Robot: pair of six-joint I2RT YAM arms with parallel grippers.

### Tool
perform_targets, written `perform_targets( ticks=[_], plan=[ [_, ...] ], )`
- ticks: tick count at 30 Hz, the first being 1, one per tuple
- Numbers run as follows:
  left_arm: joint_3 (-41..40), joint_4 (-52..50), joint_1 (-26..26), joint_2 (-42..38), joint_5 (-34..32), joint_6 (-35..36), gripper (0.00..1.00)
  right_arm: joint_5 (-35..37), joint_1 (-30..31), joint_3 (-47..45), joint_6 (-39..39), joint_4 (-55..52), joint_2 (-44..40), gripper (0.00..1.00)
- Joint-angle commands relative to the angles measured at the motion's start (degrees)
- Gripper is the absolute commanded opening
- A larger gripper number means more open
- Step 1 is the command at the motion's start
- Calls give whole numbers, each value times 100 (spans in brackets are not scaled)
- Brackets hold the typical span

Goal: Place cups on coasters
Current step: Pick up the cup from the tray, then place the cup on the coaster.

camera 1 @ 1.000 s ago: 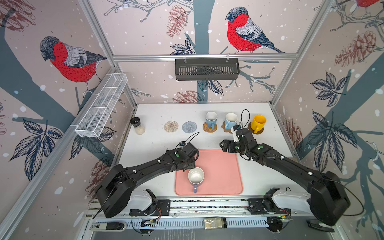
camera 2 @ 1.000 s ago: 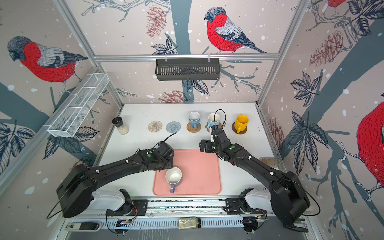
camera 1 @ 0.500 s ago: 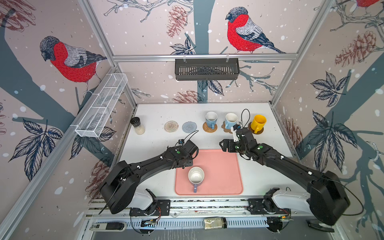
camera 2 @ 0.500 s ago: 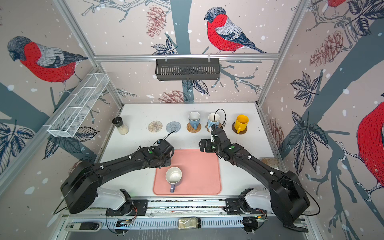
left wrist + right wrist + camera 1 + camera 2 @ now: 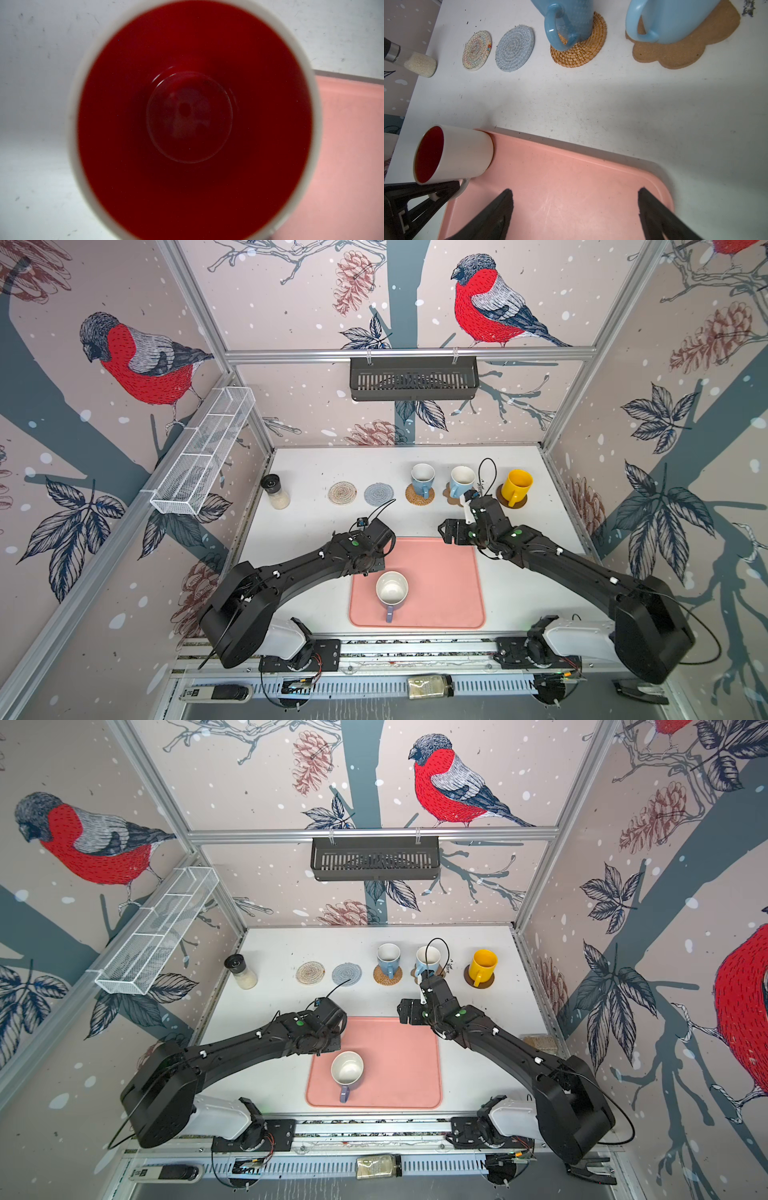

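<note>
Fingers of the left gripper (image 5: 454, 190) are pinched on the handle of the white mug (image 5: 463, 153), red inside, which sits at the far left corner of the pink tray (image 5: 440, 572). Over the tray's far right corner the right gripper (image 5: 575, 192) hangs with jaws wide apart. Nearer, on the tray, stands the lavender mug (image 5: 391, 589). Farther back, the beige coaster (image 5: 342, 492) and grey-blue coaster (image 5: 379, 493) lie uncovered.

Both the left arm (image 5: 299, 568) and the right arm (image 5: 582, 568) are matte black, with blocky shoulder housings on white bases (image 5: 286, 641) mounted on an aluminium rail (image 5: 415, 645) beside the pink tray (image 5: 449, 593). Each bears a green dot (image 5: 355, 543), a looping black cable (image 5: 384, 506) and small white clips (image 5: 275, 573). The right tool (image 5: 575, 190) has black wedge-shaped fingers (image 5: 496, 214).
</note>
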Motion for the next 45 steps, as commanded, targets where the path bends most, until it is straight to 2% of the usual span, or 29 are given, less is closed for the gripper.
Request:
perform_targets(
  ticks=[1, 13, 24, 30, 34, 45],
  plan=[
    [13, 82, 28, -73, -106, 73, 1, 52, 2, 33, 5, 8, 12, 94],
    [227, -240, 55, -217, -330, 205, 0, 126, 2, -4, 6, 15, 27, 94],
    [611, -823, 55, -693, -493, 428, 0, 162, 7, 58, 1, -38, 20, 94],
    [974, -1141, 55, -1002, -571, 684, 0, 148, 10, 27, 33, -39, -58, 94],
    [1043, -942, 56, -1174, -686, 979, 0, 161, 10, -2, 52, -48, -127, 94],
    [1850, -755, 453, -466, -605, 1559, 0, 230, 5, 2, 41, -184, -384, 94]
  ],
)
